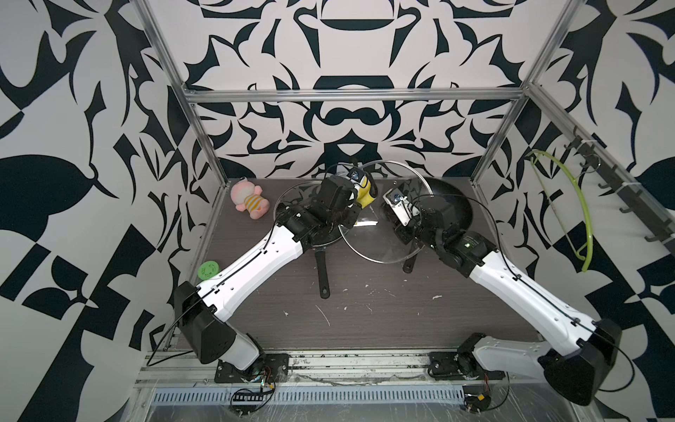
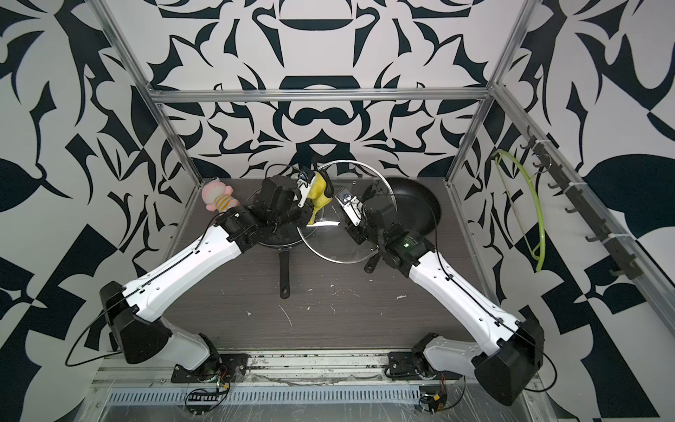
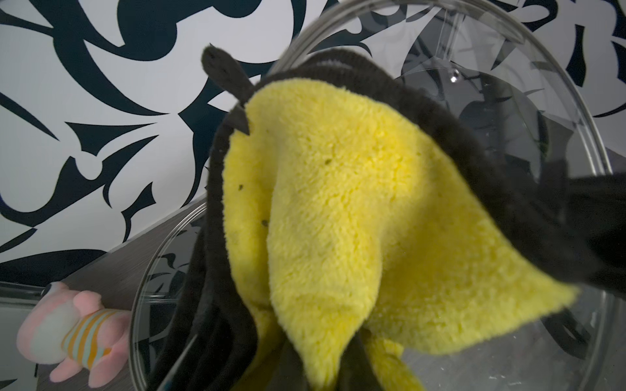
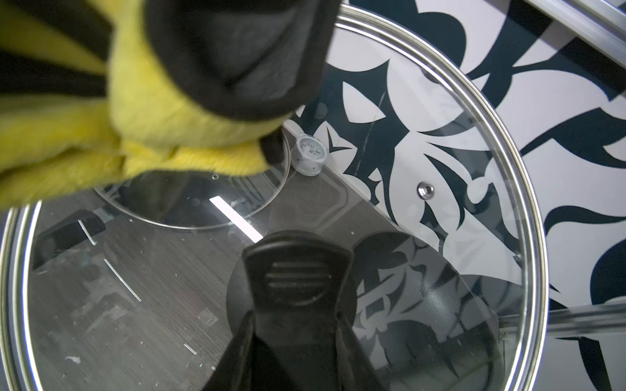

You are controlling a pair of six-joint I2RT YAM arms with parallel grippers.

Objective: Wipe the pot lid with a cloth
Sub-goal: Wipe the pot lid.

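Observation:
The glass pot lid [image 1: 380, 243] [image 2: 339, 250] with a steel rim stands tilted on edge above the middle of the table. My right gripper [image 1: 400, 228] [image 4: 291, 338] is shut on its black handle [image 4: 291, 281]. The bright yellow fluffy cloth [image 1: 364, 195] [image 2: 317, 190] [image 3: 338, 220] hangs bunched from my left gripper [image 1: 356, 204] [image 3: 335, 372], which is shut on it. The cloth [image 4: 135, 135] lies against the upper part of the lid's glass [image 4: 440, 169] [image 3: 508, 101]. The cloth hides the left fingertips.
A black frying pan [image 1: 323, 274] with a second glass lid [image 1: 292, 199] lies under my left arm. A black wok [image 1: 456, 204] sits at the back right. A pink plush toy [image 1: 248, 199], a green disc [image 1: 208, 270] and a small white dial [image 4: 310, 155] are on the table.

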